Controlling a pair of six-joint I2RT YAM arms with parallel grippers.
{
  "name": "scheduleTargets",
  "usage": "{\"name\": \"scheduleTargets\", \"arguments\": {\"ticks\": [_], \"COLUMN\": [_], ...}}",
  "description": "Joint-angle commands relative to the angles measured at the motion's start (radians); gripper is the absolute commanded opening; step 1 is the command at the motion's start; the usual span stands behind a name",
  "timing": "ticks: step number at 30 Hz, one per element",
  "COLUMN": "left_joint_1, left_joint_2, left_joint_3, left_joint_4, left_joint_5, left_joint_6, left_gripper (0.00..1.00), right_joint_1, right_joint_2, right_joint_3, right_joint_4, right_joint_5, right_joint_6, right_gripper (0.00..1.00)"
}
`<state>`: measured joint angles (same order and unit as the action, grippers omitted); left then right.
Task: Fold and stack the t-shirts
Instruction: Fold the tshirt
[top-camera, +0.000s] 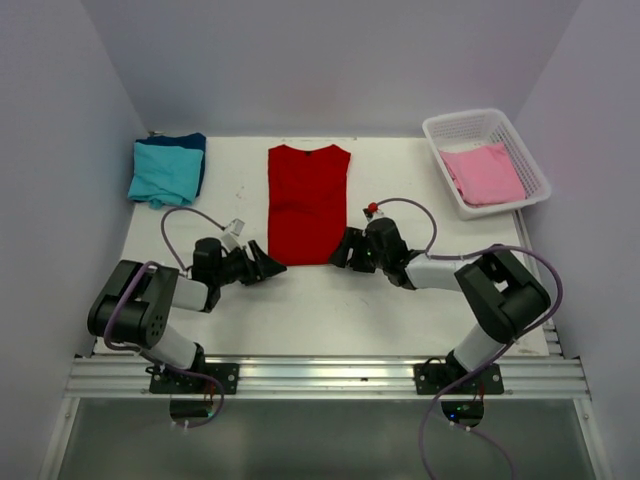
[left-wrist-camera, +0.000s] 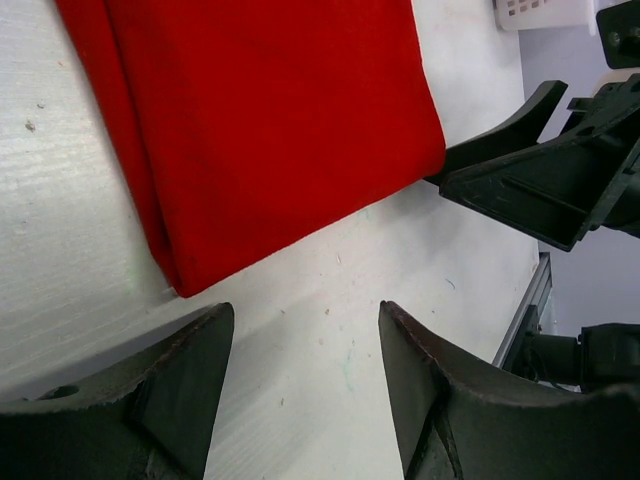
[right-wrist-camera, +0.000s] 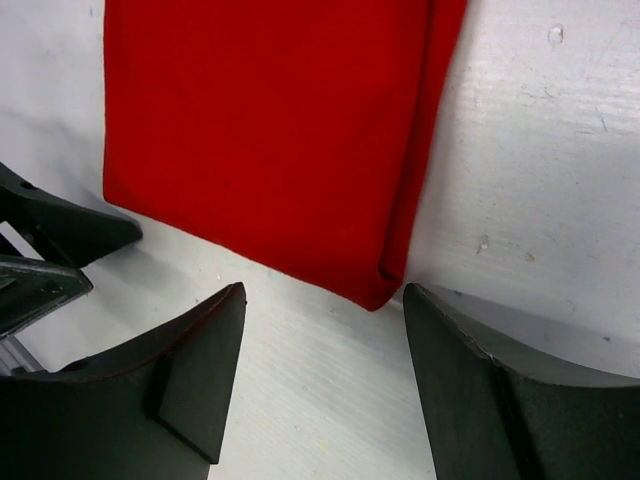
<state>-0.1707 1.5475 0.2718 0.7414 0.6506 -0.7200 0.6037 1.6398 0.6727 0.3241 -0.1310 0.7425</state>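
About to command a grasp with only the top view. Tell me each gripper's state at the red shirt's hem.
Observer: Left gripper is open; the red shirt corner lies just ahead of its fingertips, not between them.
Operator: Now the right one.
Observer: Right gripper is open too, with the other hem corner at its fingertips, not yet gripped.
Operator: Report the shirt's side edges.
Observer: Doubled layers show along each side edge near the hem.

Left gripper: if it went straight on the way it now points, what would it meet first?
Probably the near edge of the red t-shirt, lying just ahead of the open left gripper; its height above the table is unclear.
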Motion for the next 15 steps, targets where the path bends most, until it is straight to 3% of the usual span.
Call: {"name": "scheduleTargets", "arguments": {"ticks": [1, 7, 15], "left_joint_1": [0.005, 0.014, 0.019], "left_joint_2": [0.057, 0.092, -0.071], "left_joint_3": [-0.006, 0.001, 0.001], "left_joint_4": [-0.042, -0.049, -0.293], "left_joint_5": [-0.06, -0.115, -0.221], "left_joint_6": [0.025, 0.03, 0.022], "left_gripper": [0.65, 0.63, 0.62], "right_joint_1": [-0.002, -0.005, -0.015], "right_joint_2": [0.049, 0.114, 0.086], "right_joint_3": [-0.009, -0.002, -0.016], "right_joint_4": [0.066, 0.115, 0.093], "right_joint_5": [0.008, 0.002, 0.022], "right_joint_6": [0.029, 0.049, 0.037], "right_gripper": [0.66, 0.6, 0.6]}}
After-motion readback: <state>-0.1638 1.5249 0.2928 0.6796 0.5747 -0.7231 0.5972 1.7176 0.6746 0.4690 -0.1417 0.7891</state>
